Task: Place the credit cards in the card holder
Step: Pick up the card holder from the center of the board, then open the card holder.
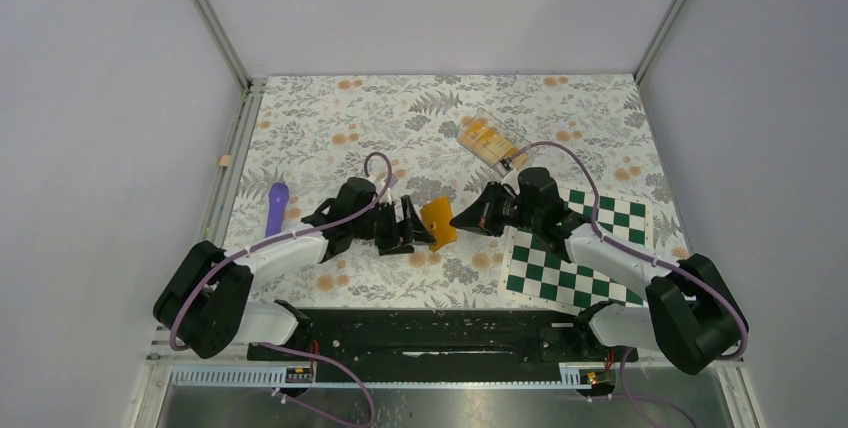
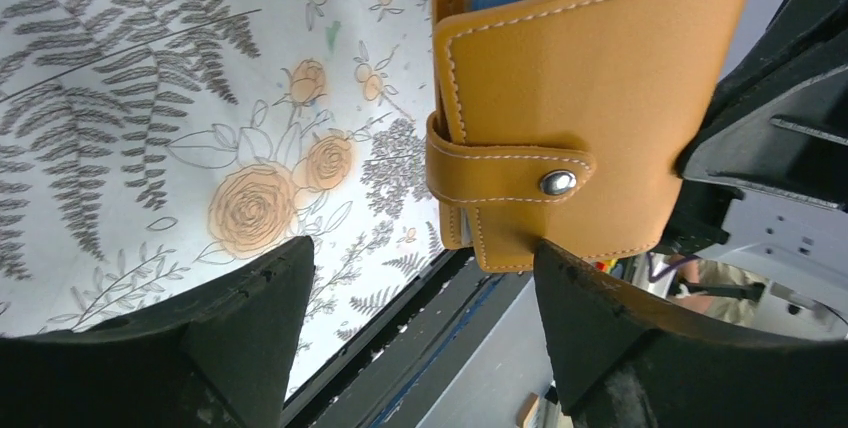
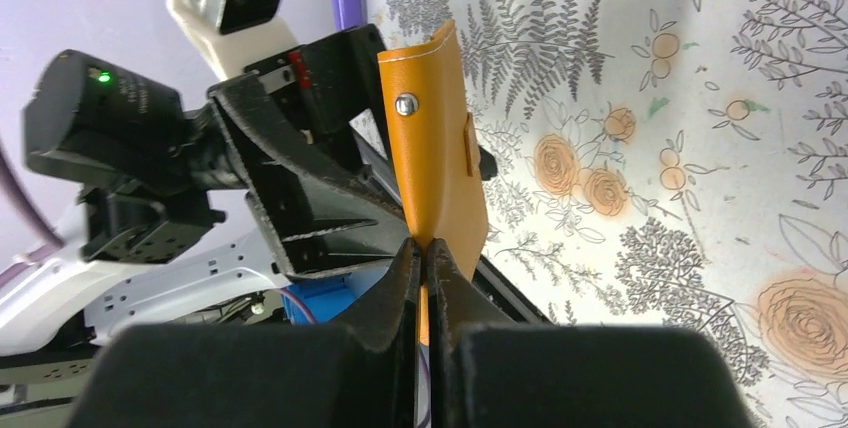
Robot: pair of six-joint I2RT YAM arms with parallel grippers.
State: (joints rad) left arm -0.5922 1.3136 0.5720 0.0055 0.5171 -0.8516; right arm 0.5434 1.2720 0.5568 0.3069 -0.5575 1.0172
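Orange card holder (image 1: 439,220), strap and stud across its cover, held on edge just left of the green-and-white chequered board (image 1: 575,248). Pinched along one edge by the right gripper (image 3: 425,248), fingers closed tight on it. Left gripper (image 2: 420,248) on the holder's side away from the board, spread wide, gripping nothing. Yellow-orange credit cards (image 1: 480,135) inside a clear box (image 1: 512,155) beyond the board's far left corner, on the floral desk (image 1: 330,118).
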